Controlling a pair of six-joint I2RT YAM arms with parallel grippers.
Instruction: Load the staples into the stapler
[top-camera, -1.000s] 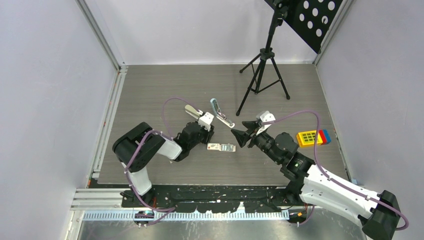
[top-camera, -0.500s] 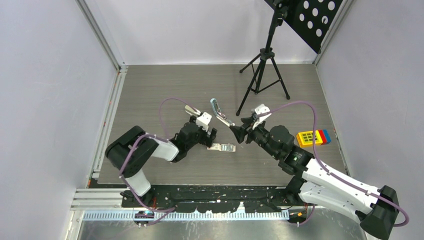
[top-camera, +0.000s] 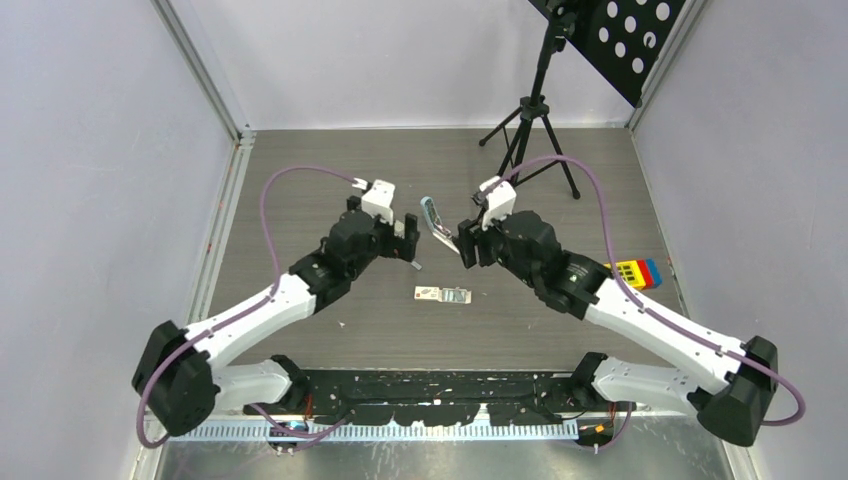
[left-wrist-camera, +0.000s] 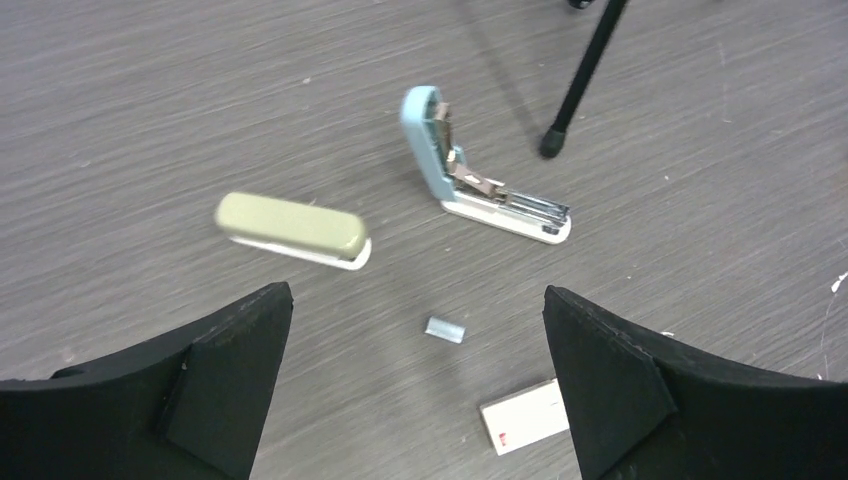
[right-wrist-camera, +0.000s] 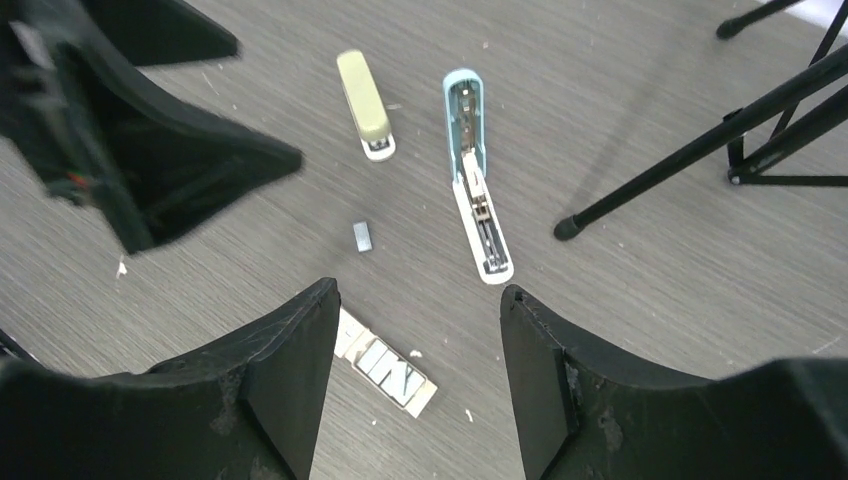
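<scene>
Seven o'clock from the opened pale-blue stapler (left-wrist-camera: 500, 210) — could scatter the tiny silvery staple strip (left-wrist-camera: 445, 329) with left gripper (left-wrist-camera: 416, 295) or right gripper (right-wrist-camera: 418, 290), both splayed empty.

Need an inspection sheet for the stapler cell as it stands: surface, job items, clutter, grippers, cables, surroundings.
Surface: grey wood-grain table, a few pale specks.
Job's things: blue stapler hinged open, magazine exposed; white staple box lying flat; staple strips in its open tray; one short loose strip lying apart on the table.
Clutter: olive stapler, shut; coloured toy block near the right edge.
Grippers: left gripper and right gripper both open, empty, above the items.
Cables: left purple cable loops free; right purple cable overlaps the tripod legs in the top view, contact cannot be told.
Surroundings: tripod, black perforated panel, plain walls.
</scene>
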